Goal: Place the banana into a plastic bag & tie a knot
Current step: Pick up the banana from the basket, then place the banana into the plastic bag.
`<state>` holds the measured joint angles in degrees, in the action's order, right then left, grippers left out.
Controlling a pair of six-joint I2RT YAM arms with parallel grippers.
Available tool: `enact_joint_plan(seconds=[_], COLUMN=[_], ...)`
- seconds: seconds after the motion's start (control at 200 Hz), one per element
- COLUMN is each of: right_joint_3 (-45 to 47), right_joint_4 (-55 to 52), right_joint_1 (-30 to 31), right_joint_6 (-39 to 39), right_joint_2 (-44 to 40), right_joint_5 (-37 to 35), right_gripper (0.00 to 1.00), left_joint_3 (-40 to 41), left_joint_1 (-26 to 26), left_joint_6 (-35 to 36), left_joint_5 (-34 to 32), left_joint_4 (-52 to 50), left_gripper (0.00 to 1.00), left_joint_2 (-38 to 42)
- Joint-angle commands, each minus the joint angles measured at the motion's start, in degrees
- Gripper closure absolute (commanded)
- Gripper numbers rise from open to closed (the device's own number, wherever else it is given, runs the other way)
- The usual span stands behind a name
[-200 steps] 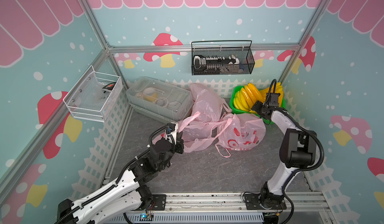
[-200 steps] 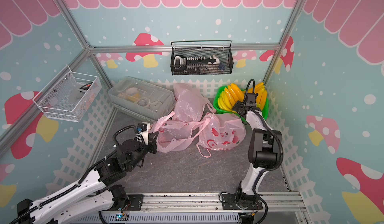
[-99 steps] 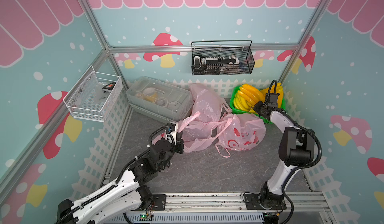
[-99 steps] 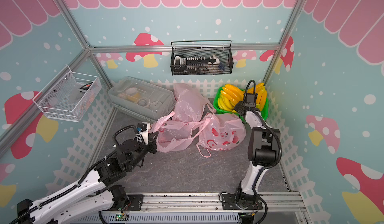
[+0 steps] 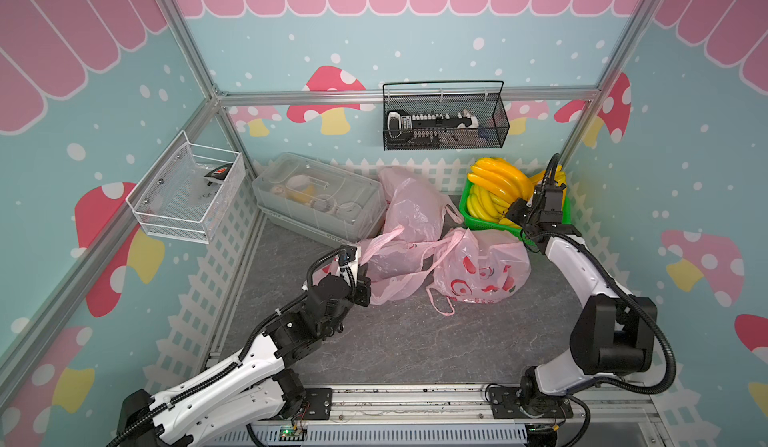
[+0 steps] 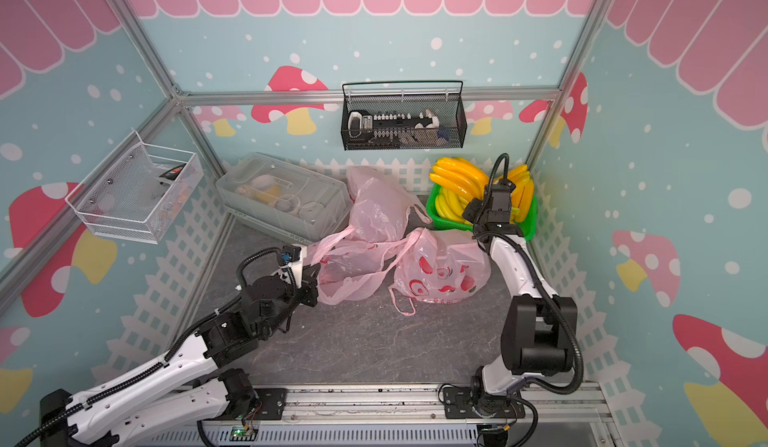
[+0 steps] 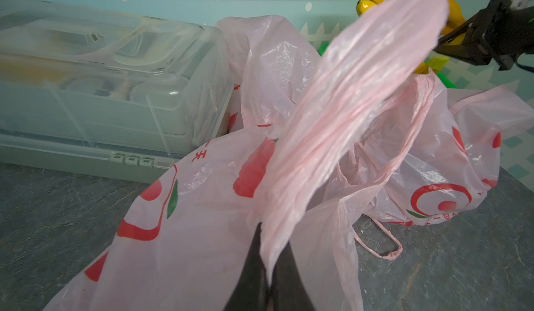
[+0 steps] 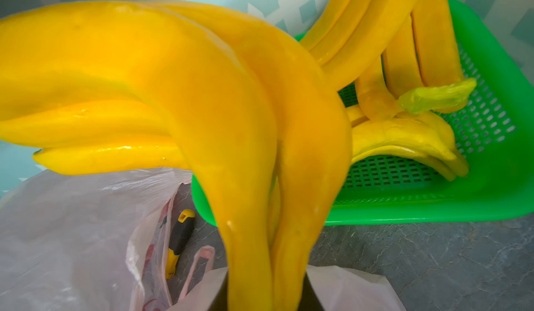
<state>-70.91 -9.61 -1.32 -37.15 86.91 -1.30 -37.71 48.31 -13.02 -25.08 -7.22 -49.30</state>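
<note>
Top views: high, front, looking down over whole scene. Wrist views: close, low; both catch pink bags [image 7: 202, 208] [image 8: 72, 222].

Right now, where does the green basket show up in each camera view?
Top view: green basket in the far right corner.
Top view: same far right corner.
Left wrist: a green sliver past the raised handle of the pink bag.
Right wrist: green rim and mesh behind the bananas.
Shared landmark: the yellow bananas, in all four views.
</note>
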Motion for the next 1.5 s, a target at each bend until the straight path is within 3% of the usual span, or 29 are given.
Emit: enact_joint_plan(seconds=[0.0,0.355,0.7,0.911,1.191,1.351,1.496], right_joint_3=[1.28,2.18,12.34,14.14,9.72,10.37,14.21], right_joint_4=[-3.82,-21.11,-27.64,-23.9,-19.86,-17.11,-14.42], right_joint_1=[2.31,20.06,38.74,43.61,49.8,53.25,57.89], right_joint_6=[5.48,17.89,15.04,12.9,11.83,9.64,10.52], right_joint_2=[-5.43,-20.39,-29.37,-26.81,-18.05,-16.33,-20.07], right_joint_5=[-2.74,-9.57,-19.79,-22.79,-27.24,-29.07,-34.79], right_gripper=[1.0,1.0,1.0,1.0,1.0,1.0,1.0], left_joint_3=[-2.43,-4.33,-9.74,-11.42,-11.67,-12.28,-14.87], left_joint_1=[0.38,0.51,0.38,0.38,0.46,0.44,-0.11], left_joint_6=[0.47,0.38,-1.46,-3.14,-5.28,-7.0,-8.34], left_joint_5=[-0.31,-0.75,-2.92,0.58,4.45,3.62,-0.41], left_joint_4=[-0.14,-0.53,-5.86,-5.84,-5.73,-5.77,-9.32], left_gripper=[1.0,1.0,1.0,1.0,1.0,1.0,1.0], left_joint_2=[-0.6,-1.07,-5.38,-6.95,-7.06,-8.01,-9.91])
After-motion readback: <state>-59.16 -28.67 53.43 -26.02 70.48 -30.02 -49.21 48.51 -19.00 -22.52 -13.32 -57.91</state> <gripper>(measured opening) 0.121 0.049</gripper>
